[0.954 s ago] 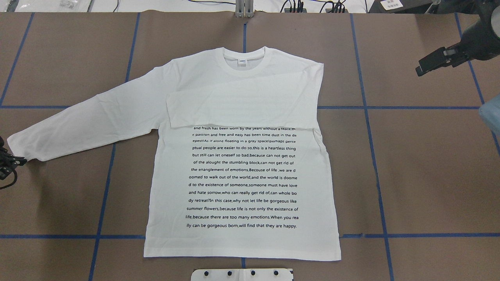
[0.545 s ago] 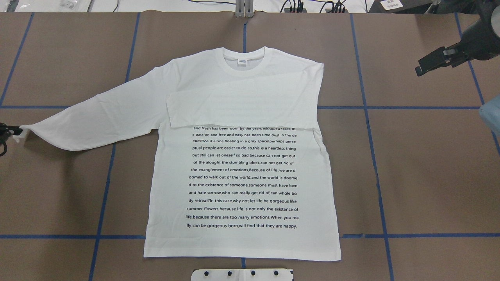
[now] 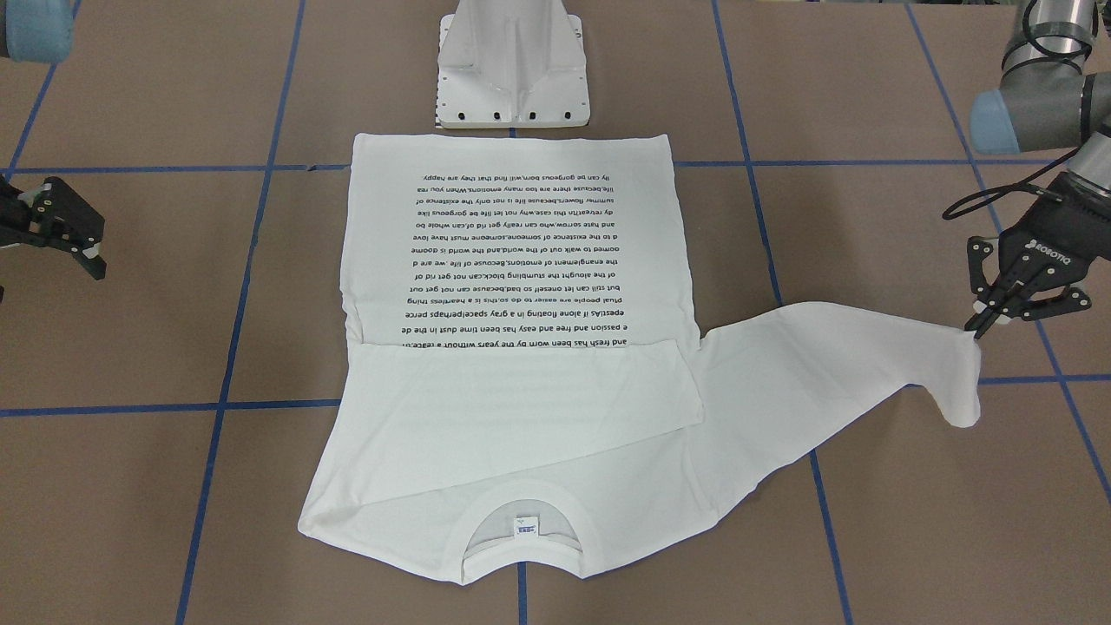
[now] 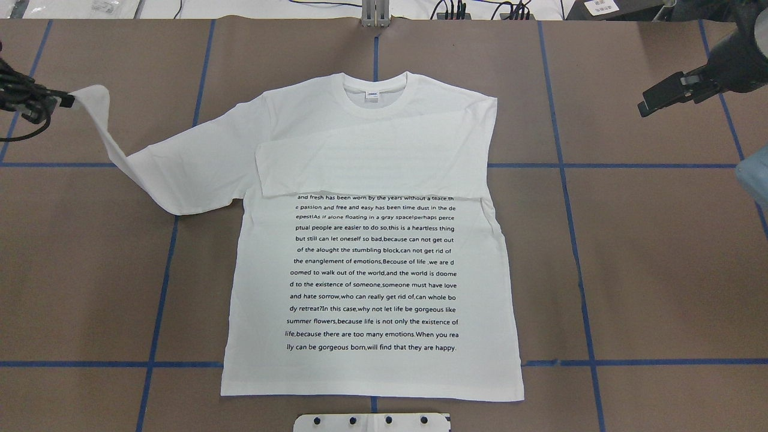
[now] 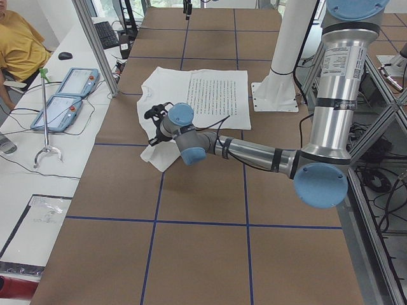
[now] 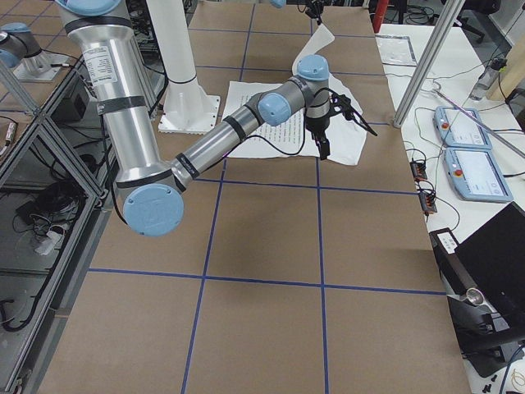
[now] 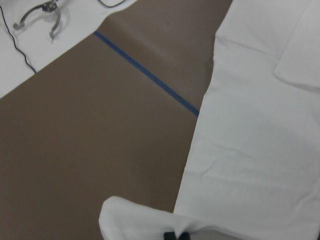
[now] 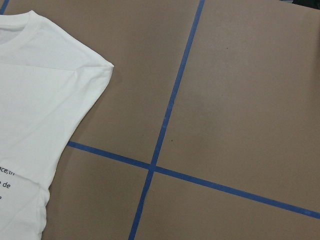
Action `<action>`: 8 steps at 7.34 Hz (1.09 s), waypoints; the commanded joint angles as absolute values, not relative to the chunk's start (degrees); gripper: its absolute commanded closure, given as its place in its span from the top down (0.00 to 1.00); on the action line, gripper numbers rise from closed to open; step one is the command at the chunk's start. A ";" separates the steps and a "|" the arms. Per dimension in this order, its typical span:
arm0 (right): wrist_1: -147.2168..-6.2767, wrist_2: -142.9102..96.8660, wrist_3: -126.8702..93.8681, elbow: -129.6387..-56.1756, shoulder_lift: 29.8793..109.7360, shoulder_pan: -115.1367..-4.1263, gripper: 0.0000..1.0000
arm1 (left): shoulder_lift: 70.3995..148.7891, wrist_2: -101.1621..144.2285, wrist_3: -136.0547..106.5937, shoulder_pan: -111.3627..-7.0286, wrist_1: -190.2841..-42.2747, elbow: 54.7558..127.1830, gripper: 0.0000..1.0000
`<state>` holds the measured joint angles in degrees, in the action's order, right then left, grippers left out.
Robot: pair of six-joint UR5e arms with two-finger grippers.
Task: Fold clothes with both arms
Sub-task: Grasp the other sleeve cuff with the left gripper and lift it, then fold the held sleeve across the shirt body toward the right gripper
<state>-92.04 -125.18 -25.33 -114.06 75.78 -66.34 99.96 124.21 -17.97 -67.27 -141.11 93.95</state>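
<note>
The white long-sleeved T-shirt [image 4: 372, 270] lies flat mid-table, printed text up, collar [image 4: 373, 96] at the far side. One sleeve [image 4: 372, 168] is folded across the chest. My left gripper [image 4: 63, 99] is shut on the cuff of the other sleeve [image 4: 180, 174] and holds it raised off the table at the far left. The front-facing view shows the same grip [image 3: 976, 332], with the sleeve [image 3: 807, 373] hanging from it. The left wrist view shows the fingertips [image 7: 175, 235] pinching white cloth. My right gripper [image 4: 643, 109] hovers open and empty at the far right, apart from the shirt, and also shows in the front-facing view [image 3: 97, 252].
The white pedestal base [image 3: 512, 69] stands just on the near side of the shirt's hem. Blue tape lines [image 4: 564, 165] grid the brown table. A side table with two teach pendants [image 5: 63, 95] and a seated person [image 5: 19, 44] lies beyond the far edge.
My left gripper has lifted the sleeve cuff off the table and carried it toward the table's far side. The sleeve now hangs bent. The right gripper has barely moved.
</note>
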 commanded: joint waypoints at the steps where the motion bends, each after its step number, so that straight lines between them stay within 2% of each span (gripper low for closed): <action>1: -92.11 -125.16 -25.40 -113.99 75.85 -66.36 1.00 | 110.70 124.10 -31.92 -65.84 -137.21 94.04 0.00; 4: -92.20 -124.98 -25.49 -113.82 75.94 -66.36 1.00 | 119.67 116.39 -46.98 -54.36 -136.07 93.69 0.00; 6: -92.20 -124.98 -25.49 -113.73 75.94 -66.36 1.00 | 131.08 107.46 -56.13 -46.02 -125.55 92.82 0.00; 8: -92.28 -124.98 -25.58 -113.64 75.94 -66.36 1.00 | 137.26 102.31 -58.88 -40.45 -125.42 87.04 0.00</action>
<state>-92.22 -124.98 -25.51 -113.69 75.94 -66.36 133.24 105.25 -56.96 -44.06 -126.21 90.13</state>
